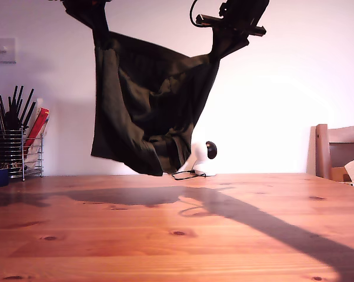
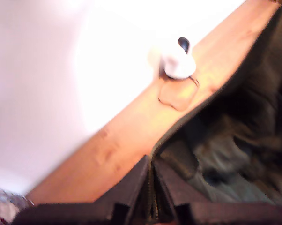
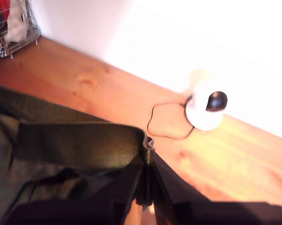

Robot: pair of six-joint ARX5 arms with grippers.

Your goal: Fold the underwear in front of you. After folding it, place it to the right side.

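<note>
One pair of underwear (image 1: pixel 147 111) hangs in the upper middle of the exterior view, clear of the wooden table (image 1: pixel 177 235) and held up by two grippers. It droops in wrinkled folds, and its lowest edge hangs just above the table's far edge. Its shadow lies on the wood below.

My first gripper (image 1: pixel 100 29) is at the upper left of the exterior view, partly cut off by the top edge. Its jaws are pinched tight on one corner of the waistband. In the first wrist view, the two fingers of this gripper (image 2: pixel 152 187) meet with only the cloth's hem (image 2: pixel 234 140) between them.

My second gripper (image 1: pixel 227 38) is at the upper right of the exterior view. It is likewise clamped closed, on the opposite corner. In the second wrist view this gripper (image 3: pixel 148 183) grips the band (image 3: pixel 75 145) at its folded end.

One small white round camera (image 1: pixel 197 158) stands at the table's far edge, partly behind the garment, with one thin dark cable (image 1: pixel 186 174) looped beside it. Both wrist views show it too (image 2: pixel 178 61) (image 3: pixel 204 110).

One wire rack (image 1: pixel 18 153) of utensils stands at the left edge of the exterior view, and one wooden chair (image 1: pixel 341 150) at the right edge.
</note>
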